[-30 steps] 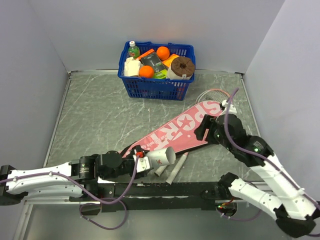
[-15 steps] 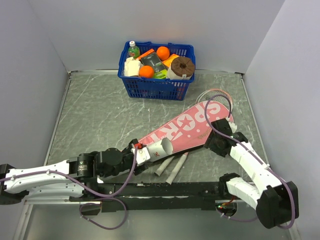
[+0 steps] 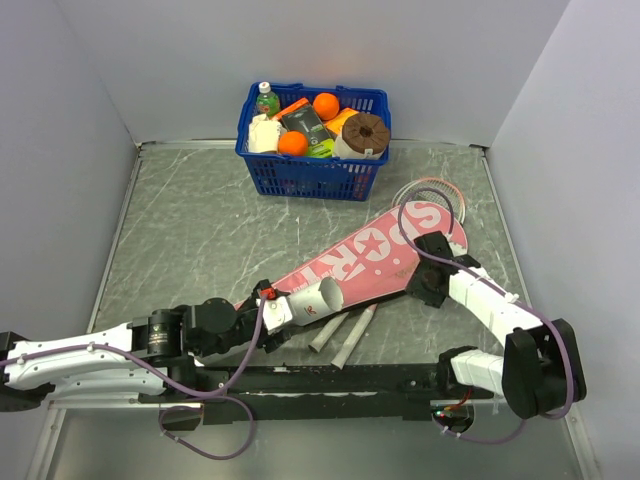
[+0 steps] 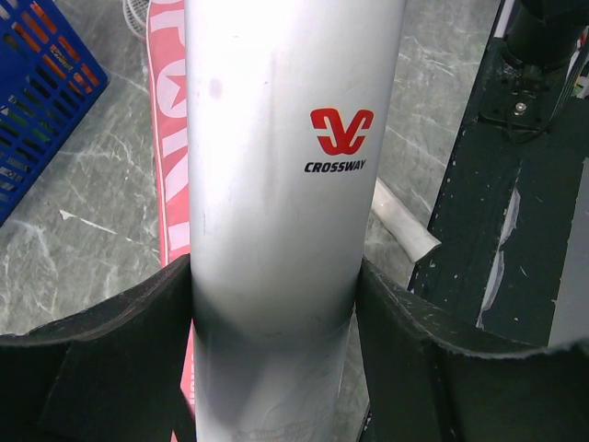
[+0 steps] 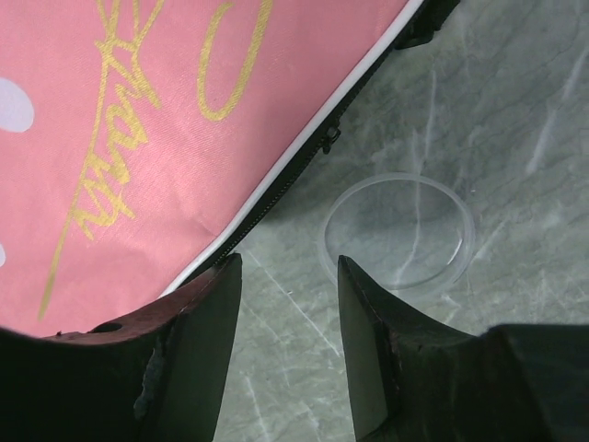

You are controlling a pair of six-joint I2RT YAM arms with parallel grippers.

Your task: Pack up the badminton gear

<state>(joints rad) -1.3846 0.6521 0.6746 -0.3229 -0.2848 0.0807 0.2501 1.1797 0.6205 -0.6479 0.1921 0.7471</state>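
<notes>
The left end effector clamps the smooth white tube near the marbled bench's front edge. The right end effector, jaws parted and empty, hovers at the pink fabric cover's zippered edge, beside a clear round lid.

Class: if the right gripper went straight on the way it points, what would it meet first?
Probably the table, between the pink racket cover's zipper edge and the clear round lid; depth is unclear.

The right arm has folded low toward its base, its end effector narrowing beside the pink cover.
</notes>
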